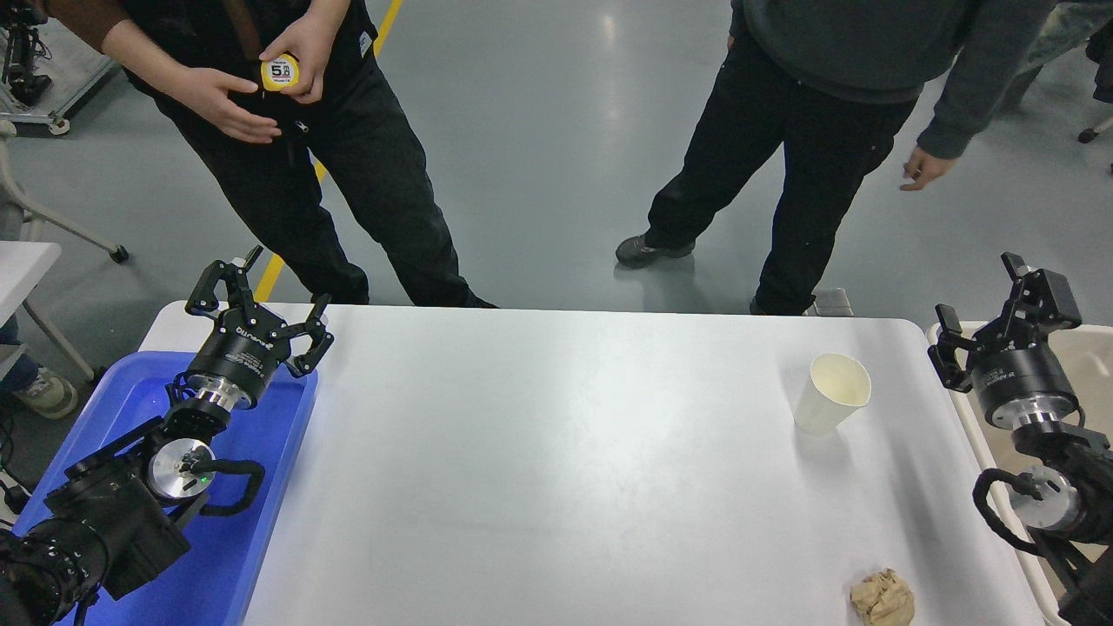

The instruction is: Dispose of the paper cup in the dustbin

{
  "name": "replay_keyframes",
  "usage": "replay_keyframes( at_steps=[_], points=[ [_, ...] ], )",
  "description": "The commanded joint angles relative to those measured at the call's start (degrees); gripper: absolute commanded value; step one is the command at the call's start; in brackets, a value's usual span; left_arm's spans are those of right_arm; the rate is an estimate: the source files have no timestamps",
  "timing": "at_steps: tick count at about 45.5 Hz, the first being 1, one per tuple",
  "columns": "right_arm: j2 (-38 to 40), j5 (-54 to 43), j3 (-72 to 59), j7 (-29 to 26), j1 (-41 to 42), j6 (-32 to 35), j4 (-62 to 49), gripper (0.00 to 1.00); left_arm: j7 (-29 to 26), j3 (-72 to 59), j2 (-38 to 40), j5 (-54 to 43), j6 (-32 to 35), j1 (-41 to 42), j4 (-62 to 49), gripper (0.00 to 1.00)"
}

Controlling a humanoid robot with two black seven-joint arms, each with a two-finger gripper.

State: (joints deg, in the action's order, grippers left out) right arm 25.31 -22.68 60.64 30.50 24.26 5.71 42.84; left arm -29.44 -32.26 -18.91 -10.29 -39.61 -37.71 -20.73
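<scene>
Head view: right gripper (987, 315) spread wide, empty, over dustbin (1091, 348), paper cup (832, 394) near table edge (974, 435).

Yellow tape measure (279, 72), held in a person's hand (306, 45) at far left: label shows a large "5", smaller print beside and below it too small to read. Left gripper (261, 300): white lettering on the black body, too blurred to read. No other legible text.
</scene>
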Motion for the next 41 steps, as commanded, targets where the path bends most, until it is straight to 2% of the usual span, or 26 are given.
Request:
replay_keyframes(
  at_steps=[1, 41],
  points=[
    [0.1, 0.0, 0.0, 0.0, 0.0, 0.0, 0.1, 0.99, 0.0, 0.1, -0.1, 0.0, 0.1, 0.0, 0.0, 1.0],
    [1.0, 0.0, 0.1, 0.2, 0.0, 0.1, 0.1, 0.99, 0.0, 0.0, 0.0, 0.0, 0.1, 0.0, 0.0, 1.0]
  ],
)
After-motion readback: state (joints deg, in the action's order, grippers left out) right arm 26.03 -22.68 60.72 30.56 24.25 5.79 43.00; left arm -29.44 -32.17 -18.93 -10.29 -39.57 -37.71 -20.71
